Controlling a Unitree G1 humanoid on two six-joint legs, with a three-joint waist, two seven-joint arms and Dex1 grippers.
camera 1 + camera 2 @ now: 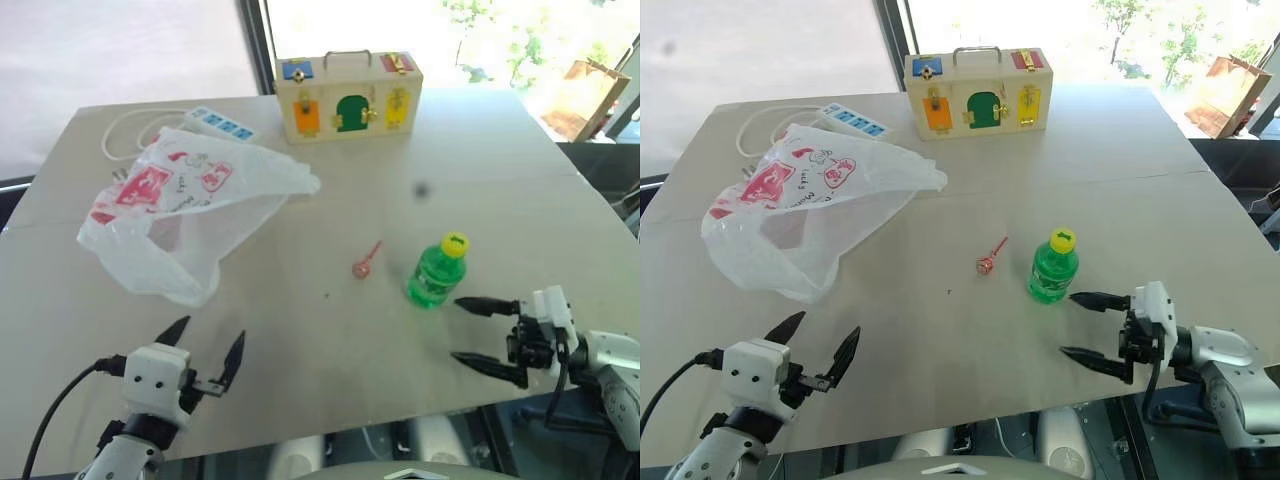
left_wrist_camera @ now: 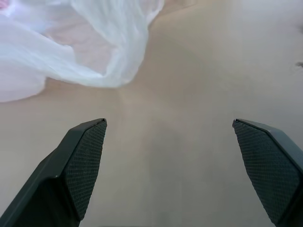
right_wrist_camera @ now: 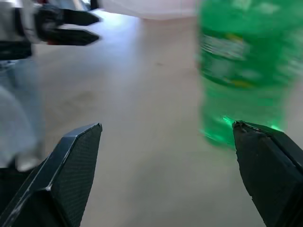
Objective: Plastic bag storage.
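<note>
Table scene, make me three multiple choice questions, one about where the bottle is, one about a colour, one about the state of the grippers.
1. Where does the green bottle stand?
A. Inside the plastic bag
B. On the table near the right gripper
C. On top of the wooden toy box

2. What colour is the bottle's cap?
A. Yellow
B. Red
C. Black

3. How are the two grippers?
A. Both open and empty
B. Left shut on the bag
C. Right shut on the bottle

Answers: 1 B, it stands on the bare table just beyond the right gripper, apart from the plastic bag and the toy box. 2 A, the cap shows yellow. 3 A, the left gripper and the right one both have fingers spread with nothing between.
</note>
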